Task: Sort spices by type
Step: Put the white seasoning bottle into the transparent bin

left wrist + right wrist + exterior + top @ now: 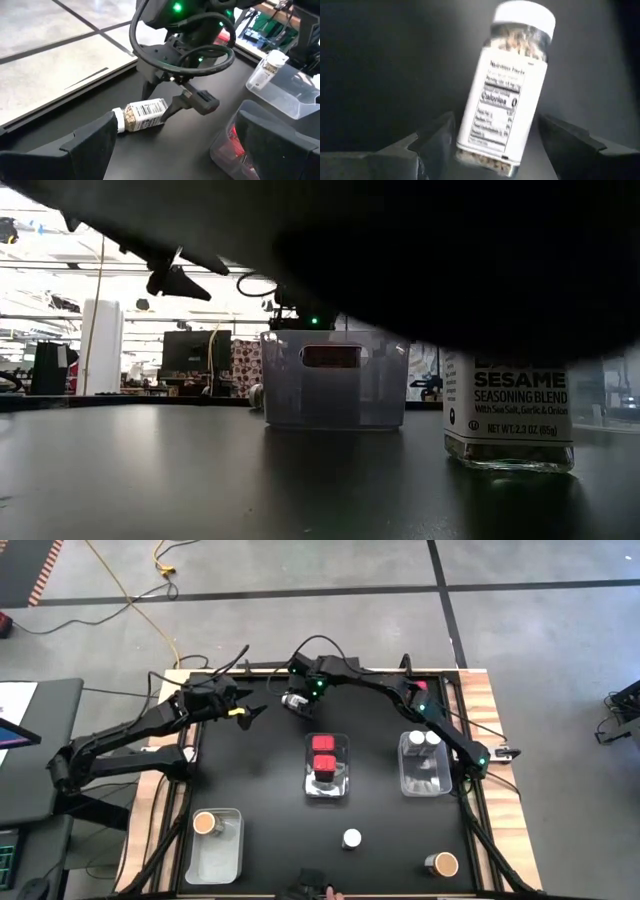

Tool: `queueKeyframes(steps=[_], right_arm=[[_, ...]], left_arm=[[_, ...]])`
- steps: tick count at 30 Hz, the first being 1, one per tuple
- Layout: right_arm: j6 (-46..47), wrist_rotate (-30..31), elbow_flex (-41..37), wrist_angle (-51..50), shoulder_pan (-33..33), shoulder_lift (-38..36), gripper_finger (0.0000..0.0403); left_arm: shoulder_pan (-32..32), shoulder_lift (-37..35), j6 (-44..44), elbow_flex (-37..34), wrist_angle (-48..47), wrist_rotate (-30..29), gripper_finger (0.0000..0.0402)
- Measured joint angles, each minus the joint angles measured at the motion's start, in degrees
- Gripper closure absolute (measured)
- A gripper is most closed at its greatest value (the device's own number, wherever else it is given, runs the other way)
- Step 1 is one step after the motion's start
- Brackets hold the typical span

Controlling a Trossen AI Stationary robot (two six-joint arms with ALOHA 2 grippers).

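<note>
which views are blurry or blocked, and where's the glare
Low view: a dark out-of-focus mass fills the top, bright room behind, sesame jar sharp. Right wrist view: white-lidded jar soft, claw fingers blurred. High view: clear bin glints.

White-lidded spice jar [142, 114] lies sideways on the table.

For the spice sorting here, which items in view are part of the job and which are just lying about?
Part of the job:
- white-lidded jar on its side between the right claw's fingers
- red-topped containers
- white-lidded jars in right bin
- loose white-lidded jar
- brown-topped jars

Lying about:
- yellow cable
- left claw, waiting open
</note>
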Motion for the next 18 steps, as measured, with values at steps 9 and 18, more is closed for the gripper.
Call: queueKeyframes(steps=[9,18], right_arm=[[0.15,0.06,0.0,0.54,0.16,2.75,0.0097],[-0.13,2.9,0.05,1.85,0.41,2.76,0.0187]], left_arm=[[0.02,0.37,0.3,-0.02,0.29,-0.03,0.0015],[0.02,0.37,0.3,-0.02,0.33,-0.02,0.0015]])
